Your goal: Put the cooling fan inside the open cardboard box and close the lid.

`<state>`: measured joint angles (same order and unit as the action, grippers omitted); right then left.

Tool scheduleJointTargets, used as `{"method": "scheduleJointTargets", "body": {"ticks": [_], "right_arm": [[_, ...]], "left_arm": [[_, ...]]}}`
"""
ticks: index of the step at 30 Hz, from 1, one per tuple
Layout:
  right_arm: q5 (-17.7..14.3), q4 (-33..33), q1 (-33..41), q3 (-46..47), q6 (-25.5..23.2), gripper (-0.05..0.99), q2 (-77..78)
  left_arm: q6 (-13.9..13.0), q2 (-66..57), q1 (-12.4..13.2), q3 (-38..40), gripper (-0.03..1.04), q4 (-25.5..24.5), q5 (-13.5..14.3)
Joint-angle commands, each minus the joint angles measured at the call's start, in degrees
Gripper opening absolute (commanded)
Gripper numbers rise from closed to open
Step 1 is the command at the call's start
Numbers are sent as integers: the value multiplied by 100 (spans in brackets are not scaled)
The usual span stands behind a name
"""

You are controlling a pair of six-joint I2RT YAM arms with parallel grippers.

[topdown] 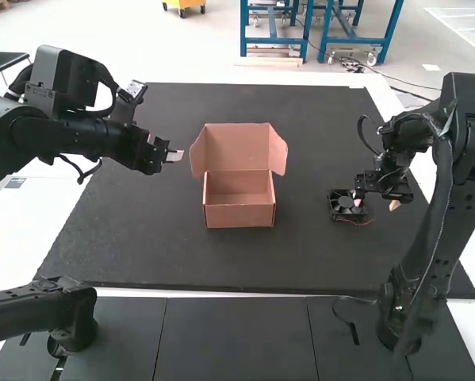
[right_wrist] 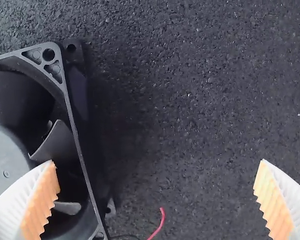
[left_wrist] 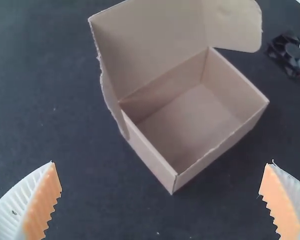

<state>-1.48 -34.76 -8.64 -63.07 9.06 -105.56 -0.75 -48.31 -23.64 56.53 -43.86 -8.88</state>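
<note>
R claw (topdown: 376, 198): spread, astride fan (topdown: 346, 204) edge.
Grasp: centre on that edge, pinch square.
L claw (topdown: 172, 155): spread, near box (topdown: 239, 208).

Large black mat (topdown: 142, 238) lying flat on white table (topdown: 15, 230), pale margin along sides
</note>
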Motion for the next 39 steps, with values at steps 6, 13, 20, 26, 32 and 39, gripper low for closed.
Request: {"method": "scheduleJointTargets", "body": {"ticks": [6,13,20,26,32,39], "right_arm": [[235,-259,56,-136,96,78,-176],[446,-338,56,-136,96,63,-184],[534,-400,56,-136,114,52,-255],[833,-408,56,-171,131,25,-290],[939,-400,91,-197,122,1,-360],[965,-382,100,-223,-45,-2,-466]], "left_arm": [[58,112,-9,271,94,44,-43],[93,112,0,314,94,44,-43],[111,121,0,367,94,44,-43],[111,112,0,402,94,44,-43],[111,121,0,402,94,53,-43],[146,121,0,376,94,44,-43]]}}
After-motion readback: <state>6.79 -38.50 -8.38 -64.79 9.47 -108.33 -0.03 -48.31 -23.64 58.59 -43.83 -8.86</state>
